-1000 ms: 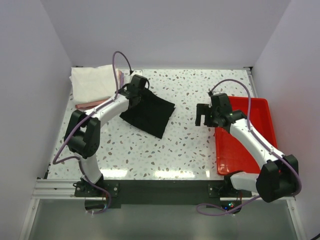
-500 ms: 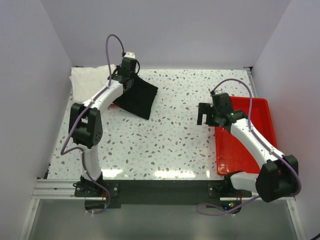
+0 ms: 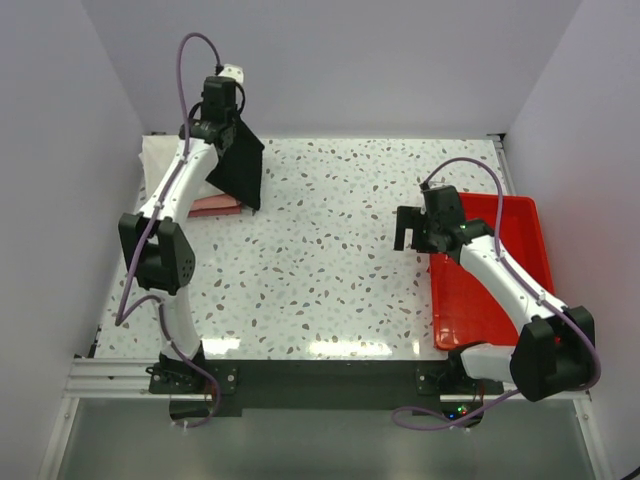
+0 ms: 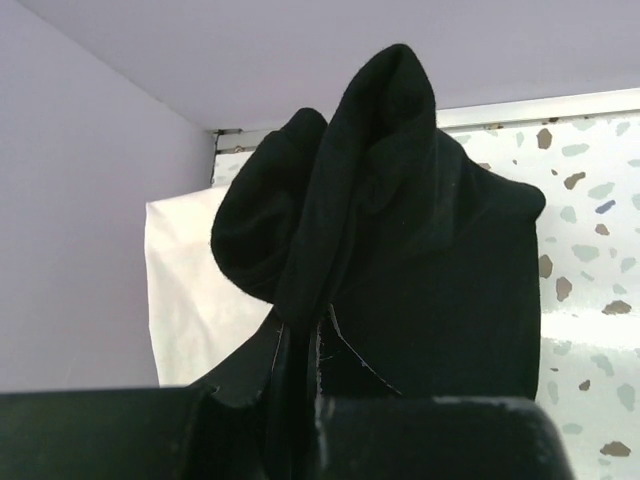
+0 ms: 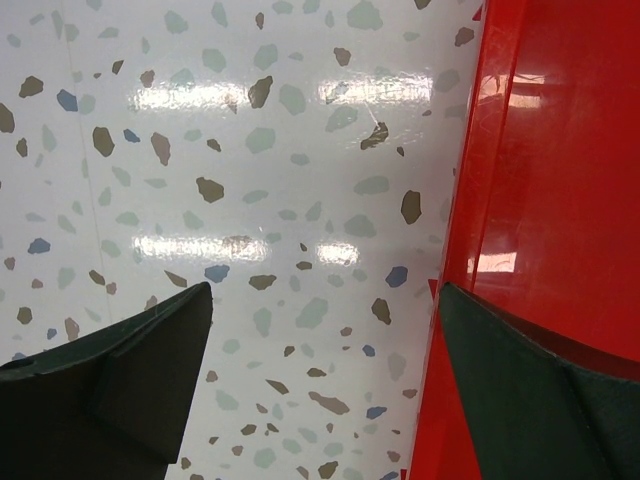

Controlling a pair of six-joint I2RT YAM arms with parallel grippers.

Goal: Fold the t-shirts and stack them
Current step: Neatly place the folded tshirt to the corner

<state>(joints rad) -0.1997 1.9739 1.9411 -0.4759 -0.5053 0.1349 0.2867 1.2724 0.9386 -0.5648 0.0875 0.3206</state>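
Pale walls close in the speckled table [image 3: 330, 270] on three sides. The main risk, as I judge it, is that the black shirt [image 3: 240, 165] is gathered at one spot only and hangs bunched. Lowered like that, it could open out of its fold, land askew, or slide off the pile. A trailing edge might also drag the white shirt [image 3: 160, 160] out of place. The left gripper [image 3: 222, 115] has its jaws pressed nearly together, pinching the black cloth. In the left wrist view the black shirt [image 4: 420, 250] rises in a crumpled knot from the left gripper [image 4: 310, 400], with the white shirt [image 4: 190, 290] behind it. The black shirt hangs raised at 10 o'clock of the table, over the white shirt and the pink shirt [image 3: 215, 205] under it. The right gripper [image 3: 408, 232] hovers at 3 o'clock with its jaws spread wide, holding nothing. It [image 5: 320, 350] sits above bare table just beside the red tray [image 5: 560, 150].
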